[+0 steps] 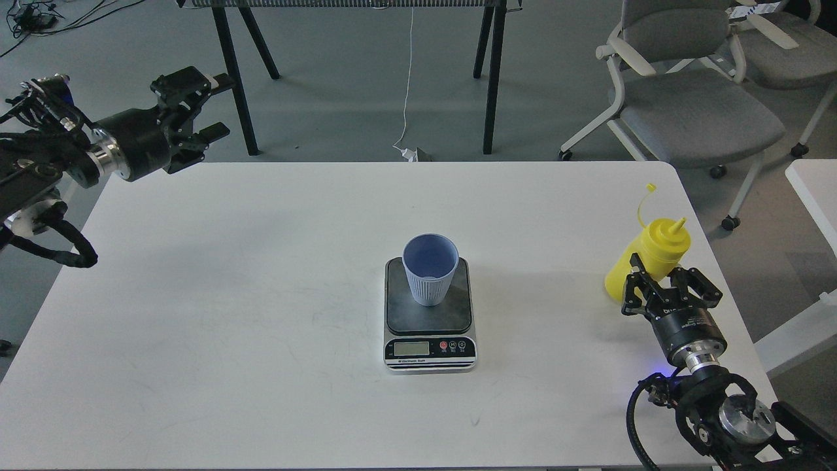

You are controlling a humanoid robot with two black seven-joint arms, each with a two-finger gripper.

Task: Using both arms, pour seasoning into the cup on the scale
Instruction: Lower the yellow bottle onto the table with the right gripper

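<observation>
The light blue ribbed cup (429,271) stands upright on the dark plate of the scale (428,318) in the middle of the white table (261,294). The scale's silver front and display face me. My right gripper (662,271) is shut on the yellow seasoning bottle (657,248) near the table's right edge. The bottle leans a little to the right, nozzle up, with its tethered cap hanging open. Its base is low, at or just above the table. My left gripper (212,108) is open and empty above the table's far left corner, far from the cup.
Grey office chairs (686,98) stand beyond the table's far right corner. Black legs of another table (490,78) and a white cable are on the floor behind. A second white tabletop (814,190) is at the right edge.
</observation>
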